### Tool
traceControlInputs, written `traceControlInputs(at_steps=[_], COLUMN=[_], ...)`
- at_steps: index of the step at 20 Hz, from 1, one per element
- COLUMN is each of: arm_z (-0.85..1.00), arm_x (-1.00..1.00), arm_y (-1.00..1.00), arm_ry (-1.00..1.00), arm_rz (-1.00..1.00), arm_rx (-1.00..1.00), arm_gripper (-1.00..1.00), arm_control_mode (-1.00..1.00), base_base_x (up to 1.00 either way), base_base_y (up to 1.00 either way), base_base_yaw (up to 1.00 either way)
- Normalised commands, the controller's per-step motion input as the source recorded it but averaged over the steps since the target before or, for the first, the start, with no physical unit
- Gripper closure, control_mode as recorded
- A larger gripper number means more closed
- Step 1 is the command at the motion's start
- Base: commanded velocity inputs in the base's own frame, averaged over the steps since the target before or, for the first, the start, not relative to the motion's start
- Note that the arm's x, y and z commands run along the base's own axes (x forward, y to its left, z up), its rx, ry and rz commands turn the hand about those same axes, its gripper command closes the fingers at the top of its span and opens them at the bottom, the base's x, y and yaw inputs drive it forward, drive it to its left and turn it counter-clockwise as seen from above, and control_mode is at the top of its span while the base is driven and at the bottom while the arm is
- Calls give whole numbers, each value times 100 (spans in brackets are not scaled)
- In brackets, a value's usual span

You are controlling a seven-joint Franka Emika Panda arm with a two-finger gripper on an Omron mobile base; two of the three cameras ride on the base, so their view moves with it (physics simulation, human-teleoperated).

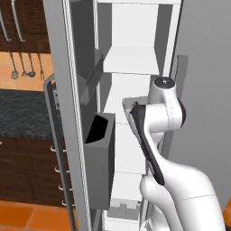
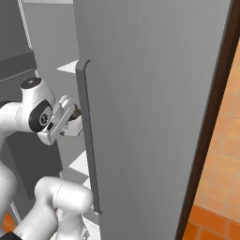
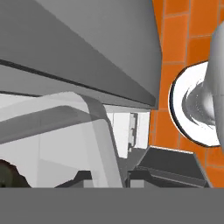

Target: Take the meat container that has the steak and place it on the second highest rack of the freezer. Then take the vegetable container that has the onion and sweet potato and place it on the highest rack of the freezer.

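The freezer point(image 1: 135, 85) stands open, its white shelves stacked between the grey walls. My arm reaches into it at mid height. The clear meat container point(image 1: 127, 103) sits at the level of the shelf below the upper white shelf point(image 1: 131, 61); whether it rests there I cannot tell. A bit of the dark brown steak point(image 1: 135, 105) shows in it, and the steak point(image 2: 75, 112) shows again past my hand. In the hand view the container's translucent wall point(image 3: 103, 131) runs down between my fingertips, with the steak point(image 3: 6, 175) at lower left. My gripper point(image 3: 111, 177) is shut on that wall.
The open freezer door at left carries grey bins point(image 1: 99, 158), close beside my forearm. To the right stands the fridge's closed grey door with a long handle point(image 2: 86, 140). A dark counter point(image 1: 22, 113) and hanging utensils point(image 1: 22, 65) lie further left. Orange floor tiles point(image 2: 211, 206) show below.
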Motion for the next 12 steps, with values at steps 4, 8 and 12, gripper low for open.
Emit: traceControlInputs(at_steps=[4,8,12], arm_z=[0,0,-12], arm_x=[63,74,53], arm_y=[8,2,0], arm_ry=[-7,-2,0], arm_rz=[-3,-5,-9], arm_rx=[0,1,0], arm_gripper=[100,100,100], arm_control_mode=[-100,-100,-100], base_base_x=[0,0,0], base_base_y=[0,0,0], base_base_yaw=[0,0,0])
